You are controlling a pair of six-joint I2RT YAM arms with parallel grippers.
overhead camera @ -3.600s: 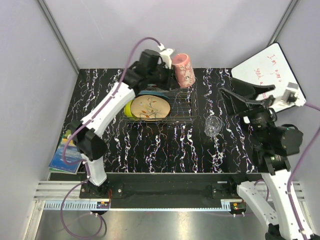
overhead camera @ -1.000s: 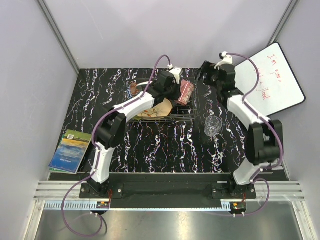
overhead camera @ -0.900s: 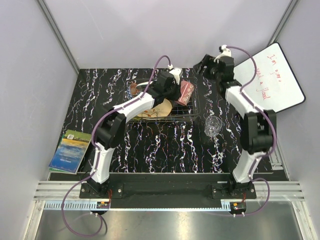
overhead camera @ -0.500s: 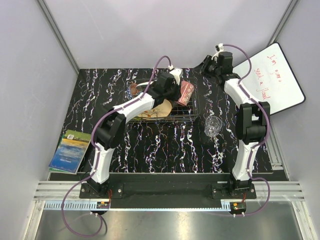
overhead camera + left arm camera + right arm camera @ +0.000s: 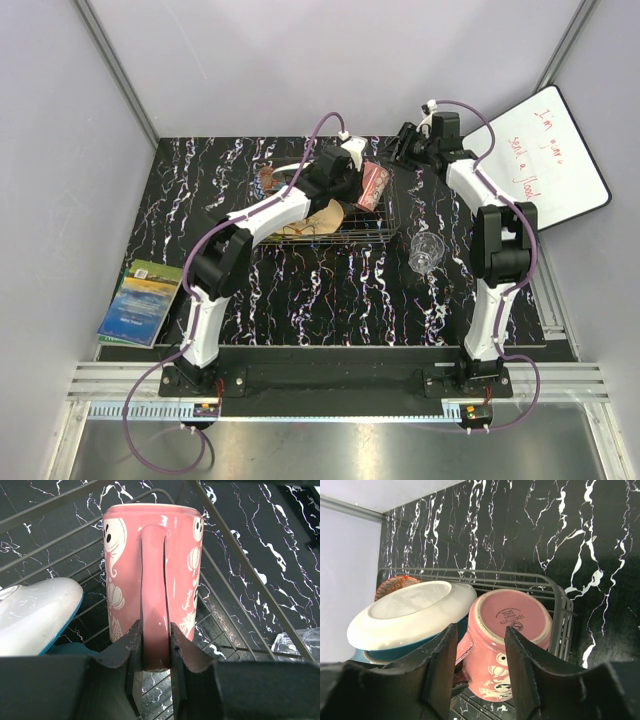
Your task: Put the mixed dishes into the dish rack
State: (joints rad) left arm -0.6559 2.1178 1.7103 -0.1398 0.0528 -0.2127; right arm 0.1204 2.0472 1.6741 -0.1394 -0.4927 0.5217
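Note:
The pink mug (image 5: 375, 185) is tilted inside the right end of the wire dish rack (image 5: 372, 232), its base facing the far right. My left gripper (image 5: 352, 176) is shut on the mug's handle; in the left wrist view the fingers (image 5: 131, 650) pinch the handle of the mug (image 5: 155, 555). My right gripper (image 5: 403, 146) is open and empty just behind the rack's right end; its wrist view shows the mug's base (image 5: 512, 617) between its fingers (image 5: 440, 665). A white-bottomed teal plate (image 5: 410, 612), a peach plate (image 5: 322, 215) and a red patterned bowl (image 5: 270, 178) are in the rack. The clear glass (image 5: 425, 252) lies on the table to the rack's right.
A white board with red writing (image 5: 545, 160) leans at the back right. A blue-green book (image 5: 140, 300) lies at the table's left edge. Rack wires (image 5: 235, 565) rise close beside the mug. The black marbled table (image 5: 330, 300) stretches in front of the rack.
My left gripper has lowered the mug from above the rack's back into its right end. My right arm has swung from the far right to just behind the rack.

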